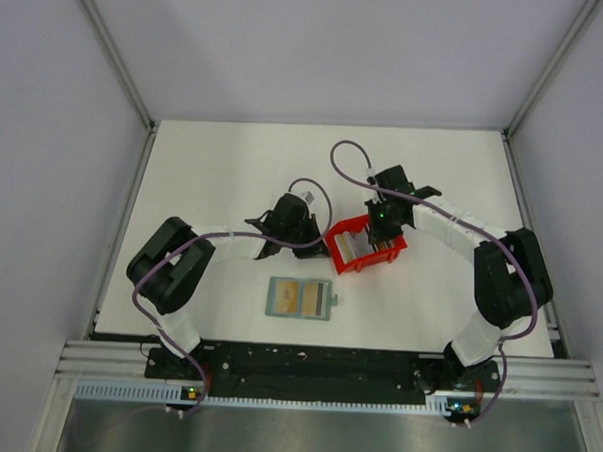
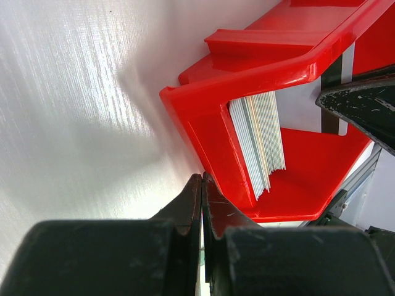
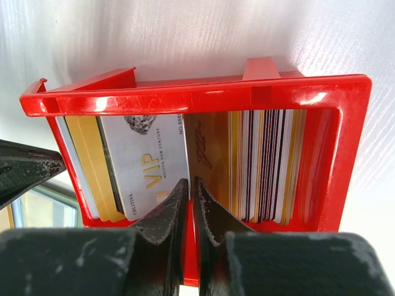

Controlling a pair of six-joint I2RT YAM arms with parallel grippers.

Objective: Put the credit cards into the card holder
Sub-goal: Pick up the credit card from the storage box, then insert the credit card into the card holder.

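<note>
Credit cards stand on edge, packed in the red bin, just beyond your right gripper. Its fingers are almost together over a gold card; whether they hold it cannot be told. Left gripper fingers are pressed together, empty, beside the bin's outer wall. Expect thin, stiff, slick cards: pinch one exposed edge. Card holder lies close to the bin.

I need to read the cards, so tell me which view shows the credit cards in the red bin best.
Right wrist: the credit cards stand in the red bin with faces and print readable. Left wrist shows one stack edge-on; the top view shows them tiny.
</note>
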